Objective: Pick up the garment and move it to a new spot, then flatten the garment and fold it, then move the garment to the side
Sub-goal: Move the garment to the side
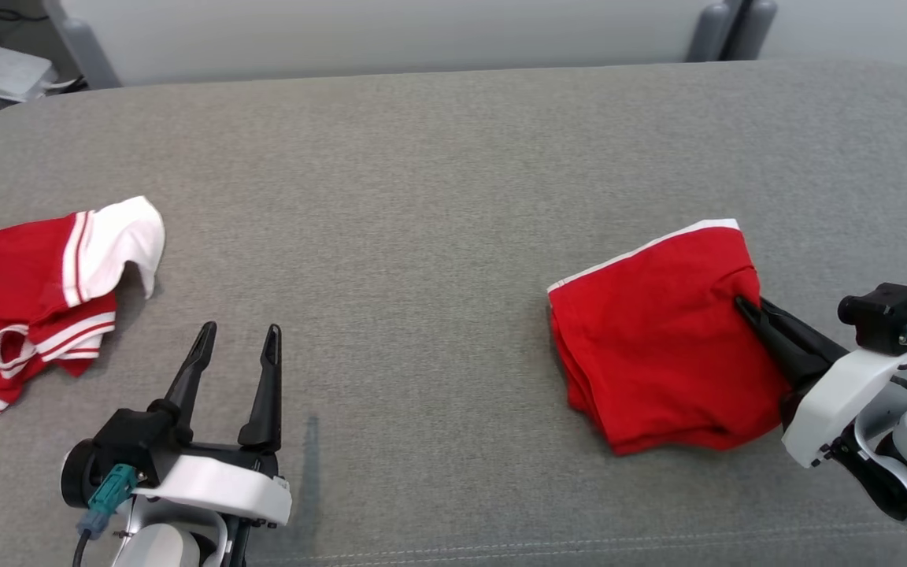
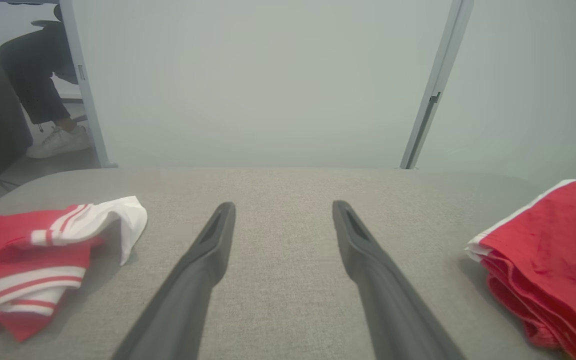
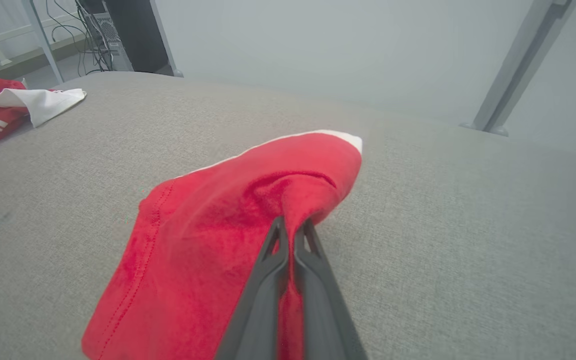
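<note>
A folded red garment (image 1: 658, 346) with a white edge lies on the grey padded table (image 1: 422, 197) at the right. My right gripper (image 1: 739, 302) is shut on its right edge, pinching a ridge of red cloth between the fingers (image 3: 290, 230). The same folded garment (image 2: 553, 255) sits at the right edge of the left wrist view. My left gripper (image 1: 239, 331) stands open near the table's front left, with nothing between its fingers (image 2: 218, 235).
A crumpled red and white striped garment (image 1: 36, 291) lies at the table's left edge. Beyond the table are a pale wall, grey posts (image 2: 430, 95), and a seated person's leg and white shoe (image 2: 58, 140). Cables and a computer case (image 3: 108, 35) stand past the far left corner.
</note>
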`<state>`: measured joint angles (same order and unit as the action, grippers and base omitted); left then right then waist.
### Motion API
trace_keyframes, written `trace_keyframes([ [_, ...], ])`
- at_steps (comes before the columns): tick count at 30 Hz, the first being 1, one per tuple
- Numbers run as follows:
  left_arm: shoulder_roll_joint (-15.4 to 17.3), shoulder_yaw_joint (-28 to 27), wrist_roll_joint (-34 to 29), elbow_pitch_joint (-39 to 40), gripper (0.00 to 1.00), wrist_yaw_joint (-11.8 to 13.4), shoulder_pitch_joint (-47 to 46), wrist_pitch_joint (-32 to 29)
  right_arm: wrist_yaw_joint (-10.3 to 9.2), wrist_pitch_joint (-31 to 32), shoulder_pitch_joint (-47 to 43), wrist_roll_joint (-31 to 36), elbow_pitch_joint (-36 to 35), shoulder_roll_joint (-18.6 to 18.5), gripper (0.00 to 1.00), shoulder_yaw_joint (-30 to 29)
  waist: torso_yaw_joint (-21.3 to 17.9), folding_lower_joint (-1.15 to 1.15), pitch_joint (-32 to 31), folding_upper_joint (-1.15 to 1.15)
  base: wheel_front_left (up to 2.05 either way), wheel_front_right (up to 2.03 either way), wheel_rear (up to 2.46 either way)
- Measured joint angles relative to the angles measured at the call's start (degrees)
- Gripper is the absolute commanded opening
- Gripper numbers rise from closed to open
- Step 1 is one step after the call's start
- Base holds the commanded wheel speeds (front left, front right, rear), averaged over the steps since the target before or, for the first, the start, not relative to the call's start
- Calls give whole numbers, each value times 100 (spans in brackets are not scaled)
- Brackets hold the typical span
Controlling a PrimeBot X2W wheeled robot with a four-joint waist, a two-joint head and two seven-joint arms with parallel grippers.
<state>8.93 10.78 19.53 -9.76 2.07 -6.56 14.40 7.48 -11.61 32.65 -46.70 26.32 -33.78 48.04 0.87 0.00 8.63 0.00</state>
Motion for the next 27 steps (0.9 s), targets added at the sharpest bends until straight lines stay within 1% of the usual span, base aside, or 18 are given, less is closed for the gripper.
trace_keyframes([
  [6, 31, 64, -43, 125, 100, -16, -231, 1, 1, 1, 210, 48, 89, -45, 0, -101, -542, 0, 119, 0, 0, 0, 0],
  [7, 51, 83, -47, 156, 100, -56, -281, 1, 1, 1, 294, 57, 129, -44, 0, -102, -627, 0, 160, 0, 0, 0, 0],
  [8, 93, 127, -99, 198, 100, -63, -411, -1, 1, 46, 518, 30, 244, -42, 0, -81, -774, 0, 279, 0, 0, 0, 0],
  [11, 127, 172, -192, 277, 100, -109, -636, -25, 1, 48, 962, 18, 512, -27, 0, 4, -939, 0, 526, 0, 0, 0, 0],
  [13, 142, 238, -224, 354, 100, -162, -814, -35, 1, 42, 1302, -1, 817, -22, 0, 26, -1031, 0, 714, 0, 0, 0, 0],
  [19, 135, 460, -331, 582, 100, -271, -1365, -191, 1, -58, 2052, -4, 1834, -83, 0, -92, -1176, 0, 1314, 0, 0, 0, 0],
  [24, 114, 705, -407, 679, 100, -412, -1816, -287, 1, -171, 2404, 4, 2604, -299, 0, -360, -1151, 0, 1812, 0, 0, 0, 0],
  [27, 119, 803, -493, 717, 100, -463, -2018, -331, 1, -207, 2578, 76, 2954, -305, 0, -456, -1119, 0, 2083, 0, 0, 0, 0],
])
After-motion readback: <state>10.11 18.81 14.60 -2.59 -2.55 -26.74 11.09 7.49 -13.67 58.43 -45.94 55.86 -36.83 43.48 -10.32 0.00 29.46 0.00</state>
